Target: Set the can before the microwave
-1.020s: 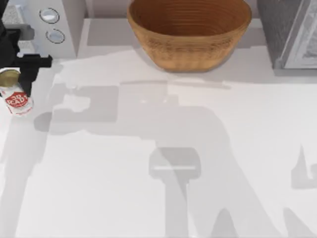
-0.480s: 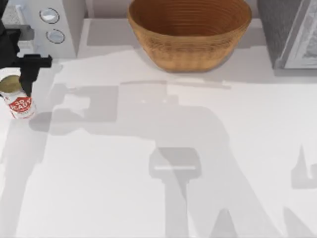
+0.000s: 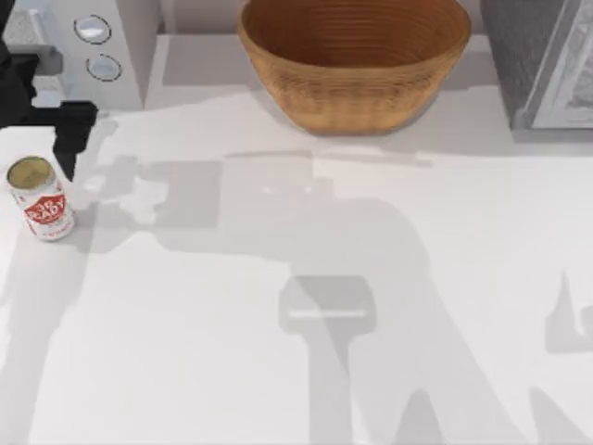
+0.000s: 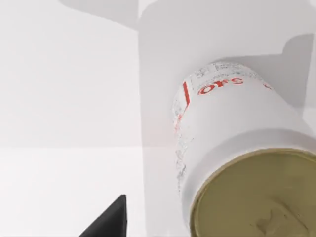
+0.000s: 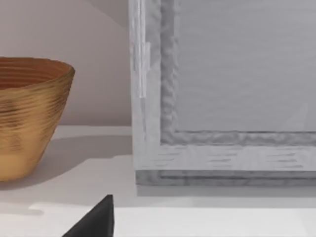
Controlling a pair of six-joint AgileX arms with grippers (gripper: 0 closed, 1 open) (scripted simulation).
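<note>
Can: the can (image 3: 40,198) stands upright on the table (image 3: 278,278) at the top view's far left, white label with red lettering facing out, gold-olive top up. It sits just in front of the microwave (image 3: 102,46), which occupies the far left corner with its two round knobs showing.
Can, wrist view: in the left wrist view the can (image 4: 237,163) appears from above at close range, free of any finger, with one dark fingertip (image 4: 108,222) at the frame's edge, apart from it.
Left gripper: the left gripper (image 3: 56,125) hangs between the can and the microwave, just beyond the can; it has nothing in its grasp and its fingers are spread.
Right gripper: one dark fingertip (image 5: 96,219) shows in the right wrist view; whether that claw is spread or closed cannot be told.
Basket: a woven basket (image 3: 354,60) sits at the far middle of the table.
Speckled box: a dark grey box (image 3: 547,60) with a pale framed panel fills the far right corner, beside the basket.
</note>
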